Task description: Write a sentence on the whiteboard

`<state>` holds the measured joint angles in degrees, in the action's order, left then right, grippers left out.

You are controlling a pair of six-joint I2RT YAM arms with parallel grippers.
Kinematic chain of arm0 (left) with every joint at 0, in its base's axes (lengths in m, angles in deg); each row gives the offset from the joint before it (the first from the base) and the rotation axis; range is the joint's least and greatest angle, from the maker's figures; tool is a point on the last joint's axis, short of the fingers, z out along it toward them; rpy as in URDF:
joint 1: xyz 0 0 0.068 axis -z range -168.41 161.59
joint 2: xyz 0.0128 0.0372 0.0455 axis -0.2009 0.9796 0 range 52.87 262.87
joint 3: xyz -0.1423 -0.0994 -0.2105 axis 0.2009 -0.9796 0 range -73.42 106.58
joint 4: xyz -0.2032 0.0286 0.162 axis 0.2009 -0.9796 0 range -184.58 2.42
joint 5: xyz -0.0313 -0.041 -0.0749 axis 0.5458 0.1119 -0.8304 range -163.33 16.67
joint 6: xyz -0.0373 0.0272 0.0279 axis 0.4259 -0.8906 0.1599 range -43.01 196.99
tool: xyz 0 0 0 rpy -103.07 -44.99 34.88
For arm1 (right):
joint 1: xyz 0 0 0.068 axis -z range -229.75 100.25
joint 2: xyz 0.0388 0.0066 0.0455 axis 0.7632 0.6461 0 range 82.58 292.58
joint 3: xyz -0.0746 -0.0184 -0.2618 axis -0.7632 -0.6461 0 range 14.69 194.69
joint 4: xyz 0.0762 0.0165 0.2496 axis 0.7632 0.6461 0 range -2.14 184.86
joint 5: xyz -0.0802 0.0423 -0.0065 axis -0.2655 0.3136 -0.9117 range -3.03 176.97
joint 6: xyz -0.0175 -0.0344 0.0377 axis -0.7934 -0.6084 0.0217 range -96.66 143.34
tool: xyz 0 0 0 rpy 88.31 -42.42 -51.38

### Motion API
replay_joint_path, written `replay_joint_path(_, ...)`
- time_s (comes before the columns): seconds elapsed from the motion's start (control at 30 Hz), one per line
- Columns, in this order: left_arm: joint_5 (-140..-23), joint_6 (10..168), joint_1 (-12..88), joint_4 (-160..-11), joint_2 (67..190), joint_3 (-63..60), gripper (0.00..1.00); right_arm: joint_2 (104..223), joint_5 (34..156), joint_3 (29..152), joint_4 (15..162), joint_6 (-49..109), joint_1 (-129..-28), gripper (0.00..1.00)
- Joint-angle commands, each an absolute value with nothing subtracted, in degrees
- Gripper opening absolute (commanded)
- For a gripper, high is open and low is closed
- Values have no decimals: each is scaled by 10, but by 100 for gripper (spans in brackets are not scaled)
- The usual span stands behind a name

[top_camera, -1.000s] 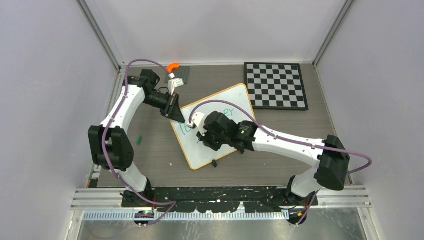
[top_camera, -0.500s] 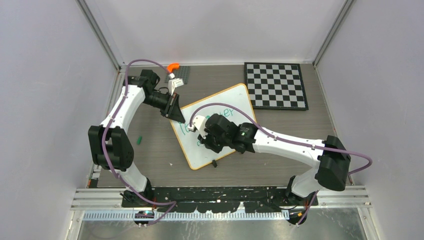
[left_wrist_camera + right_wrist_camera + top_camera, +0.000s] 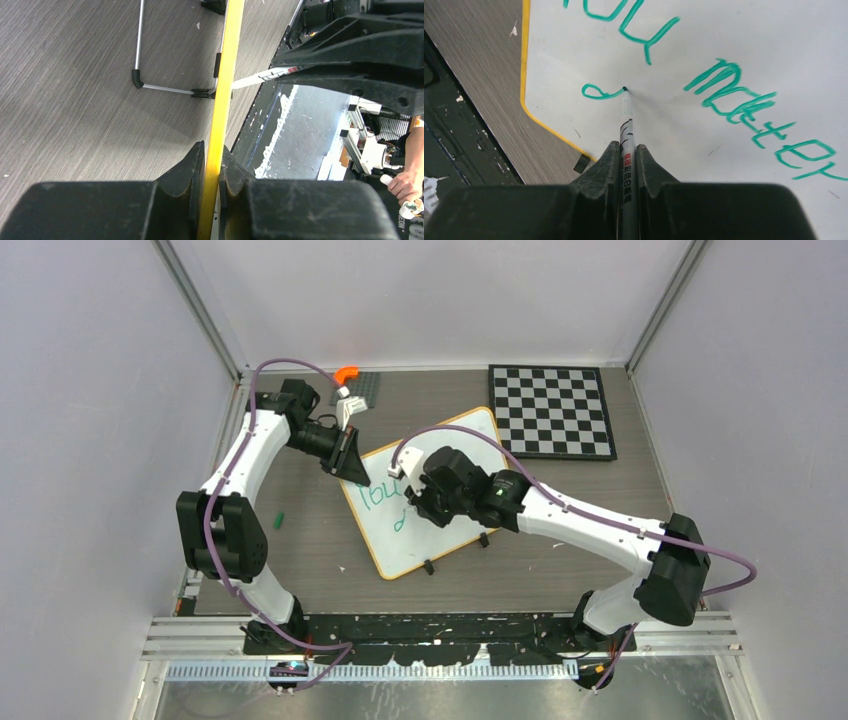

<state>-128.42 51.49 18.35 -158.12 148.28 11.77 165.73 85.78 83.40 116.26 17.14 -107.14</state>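
The left arm (image 3: 240, 462) and right arm (image 3: 590, 525) wear white shells between chunky black joint housings. A purple cable (image 3: 300, 363) loops along each. The left gripper (image 3: 212, 148) and right gripper (image 3: 626, 148) are matte black, with wedge-shaped fingers (image 3: 599, 172). Black bases (image 3: 272, 632) sit at six o'clock.

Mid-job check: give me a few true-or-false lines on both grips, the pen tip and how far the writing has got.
1. The right gripper is shut on the marker, and the marker's tip is on the whiteboard. True.
2. The left gripper is open and hangs clear of the board. False: it is clamped on the whiteboard's yellow rim.
3. The first line of the sentence reads "You matter" in green. True.
4. The second line is fully written. False: only one small looped stroke is there, ending at the marker's tip.
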Motion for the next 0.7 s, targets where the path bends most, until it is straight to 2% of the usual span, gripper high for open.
replay_joint_path(0.0,-1257,532,182,-1563,1483,119,0,1649,811,872,1134,171,-1051,0)
replay_joint_path(0.67,-1256,531,182,-1563,1483,119,0,1647,862,810,1147,189,-1066,0)
